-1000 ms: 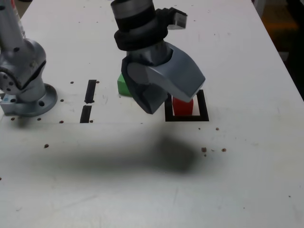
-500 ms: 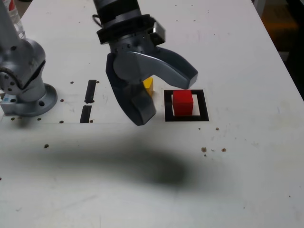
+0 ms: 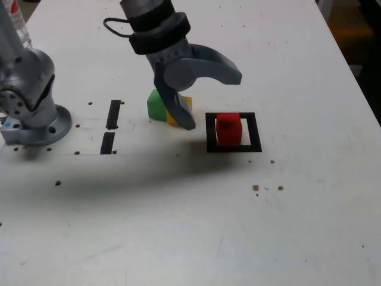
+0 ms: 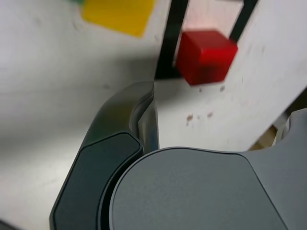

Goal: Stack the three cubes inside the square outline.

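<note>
The red cube [image 3: 228, 128] stands alone inside the square outline [image 3: 256, 132], apart from the gripper. My gripper [image 3: 213, 101] is open and holds nothing; it hangs just to the exterior view's left of the outline. Its lower finger [image 3: 180, 117] reaches down in front of the yellow cube [image 3: 185, 105], hiding part of it. The green cube [image 3: 155, 105] sits on the table beside the yellow one, further to the exterior view's left. In the wrist view the red cube [image 4: 206, 56] sits within the black outline [image 4: 169, 43], the yellow cube [image 4: 118, 14] lies beyond one dark finger [image 4: 120, 143], and green barely shows.
The arm's metal base [image 3: 33, 113] stands at the exterior view's left. Two short black strips [image 3: 113, 114] [image 3: 108, 143] lie between the base and the cubes. Small dark specks [image 3: 256, 187] dot the white table, whose edge [image 3: 357, 89] runs along the exterior view's right.
The open gripper has swung away from above the red cube toward the exterior view's left and back, ending by the yellow and green cubes. The red cube stays in the square, now uncovered.
</note>
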`<state>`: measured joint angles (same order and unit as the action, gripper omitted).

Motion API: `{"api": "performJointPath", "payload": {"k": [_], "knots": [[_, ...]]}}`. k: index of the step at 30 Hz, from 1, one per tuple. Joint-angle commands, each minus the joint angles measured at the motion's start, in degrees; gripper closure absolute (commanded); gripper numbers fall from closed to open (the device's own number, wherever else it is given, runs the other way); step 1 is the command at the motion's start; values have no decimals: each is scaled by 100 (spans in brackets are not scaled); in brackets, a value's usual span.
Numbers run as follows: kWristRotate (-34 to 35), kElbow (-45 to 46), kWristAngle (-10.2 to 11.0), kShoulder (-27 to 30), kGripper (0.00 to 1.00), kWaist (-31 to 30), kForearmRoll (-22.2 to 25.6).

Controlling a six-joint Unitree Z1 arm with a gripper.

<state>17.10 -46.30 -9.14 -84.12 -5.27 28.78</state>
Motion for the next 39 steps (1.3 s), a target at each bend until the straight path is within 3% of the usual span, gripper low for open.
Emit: {"api": "performJointPath", "payload": {"k": [1,5,14,18,33,39], "knots": [[14,-19,113,-20,3,19,118],[21,-50,344,-27,3,26,532],[-96,-161,644,244,3,-130,1401],[-392,-75,802,293,4,-377,1575],[-1047,94,229,174,5,-1028,1637],[-1394,120,92,-231,5,-1029,1302]]}}
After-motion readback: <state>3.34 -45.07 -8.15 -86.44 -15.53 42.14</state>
